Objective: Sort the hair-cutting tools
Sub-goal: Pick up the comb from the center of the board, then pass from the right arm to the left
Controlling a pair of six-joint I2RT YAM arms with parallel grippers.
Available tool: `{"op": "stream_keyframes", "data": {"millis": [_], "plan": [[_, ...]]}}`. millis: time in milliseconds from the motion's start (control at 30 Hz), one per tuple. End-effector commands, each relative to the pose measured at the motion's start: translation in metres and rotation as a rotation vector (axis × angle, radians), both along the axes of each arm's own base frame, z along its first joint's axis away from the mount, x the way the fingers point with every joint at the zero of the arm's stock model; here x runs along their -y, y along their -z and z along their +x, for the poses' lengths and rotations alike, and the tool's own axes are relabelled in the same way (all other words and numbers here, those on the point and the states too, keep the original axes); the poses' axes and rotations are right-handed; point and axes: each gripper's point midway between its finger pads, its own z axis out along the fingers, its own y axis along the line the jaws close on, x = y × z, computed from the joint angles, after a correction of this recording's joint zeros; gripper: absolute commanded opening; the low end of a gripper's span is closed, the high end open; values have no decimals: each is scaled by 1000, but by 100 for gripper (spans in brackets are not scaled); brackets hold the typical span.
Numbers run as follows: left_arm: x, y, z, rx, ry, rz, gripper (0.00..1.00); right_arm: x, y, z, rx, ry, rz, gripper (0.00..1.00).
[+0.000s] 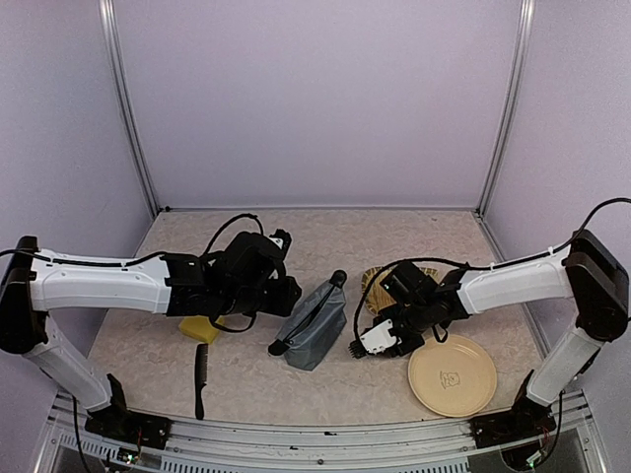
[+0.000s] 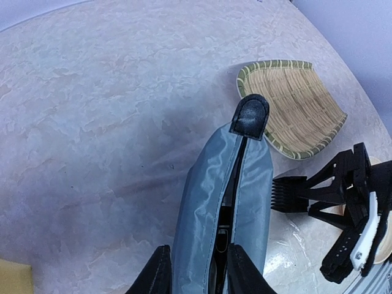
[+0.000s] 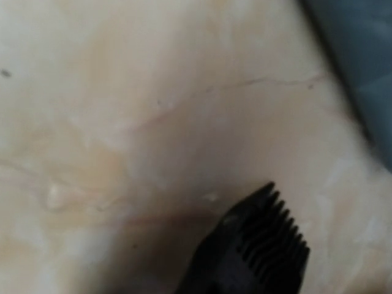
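Grey-blue fabric shows in the gap between the left claw's (image 2: 195,272) fingers (image 2: 156,275). They hover close to the zip pouch (image 2: 211,196), not gripping it. The pouch stands on its edge on the mottled beige table (image 2: 92,122) with its mouth facing up. Straight ahead of that claw, at the pouch's far end, is the black rounded tab at the end of its zip. Beyond the tab and off to the claw's right lies a woven bamboo tray (image 2: 291,104) with a green-striped rim. Behind the left claw and to its left, a yellow sponge (image 1: 202,328) sits partly under the arm. Further behind, a long black comb (image 1: 201,379) lies flat on the table, well apart from the pouch. The right claw (image 1: 369,344) is pinching a small black clipper guard (image 1: 358,349) by its back, with the teeth pointing away from the claw and toward the pouch. From the right wrist camera the guard hangs close over the table, and whether it touches cannot be told. Behind this claw, on the near side of its arm, rests a round beige plate (image 1: 453,374). The tray lies behind it on the far side.
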Motion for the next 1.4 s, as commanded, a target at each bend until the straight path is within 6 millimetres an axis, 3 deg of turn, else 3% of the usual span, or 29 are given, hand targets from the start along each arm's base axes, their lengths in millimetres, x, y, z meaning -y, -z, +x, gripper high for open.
{"op": "stream_keyframes", "data": {"millis": [0,133,267,333,567,733,867,1000,1133,1333,1367], "plan": [[-3,-13,1,20,-15,-39,31,-1,9,18,129,8,-30,45],[-4,-11,1,16,-15,-35,31,-2,13,26,205,21,-39,36],[-4,-11,2,21,-15,-35,31,-12,2,22,201,12,12,7],[-4,-14,2,30,-7,-29,31,-20,-10,16,157,4,54,0],[-4,-36,-6,111,109,-14,31,-38,-61,-3,-9,19,157,0],[0,-53,-32,207,297,-89,31,-50,-107,-24,-261,26,313,0],[6,-73,-65,289,487,-215,31,-61,-143,-38,-422,-2,429,0],[12,-83,-83,339,601,-273,32,-72,-169,-52,-550,-47,489,0],[29,-80,-93,324,688,-273,32,-81,-184,-54,-615,-58,515,0],[57,-72,-101,326,756,-247,34,-87,-191,-56,-666,-65,529,0],[60,-72,-102,328,761,-246,44,-87,-191,-56,-671,-64,528,0]]}}
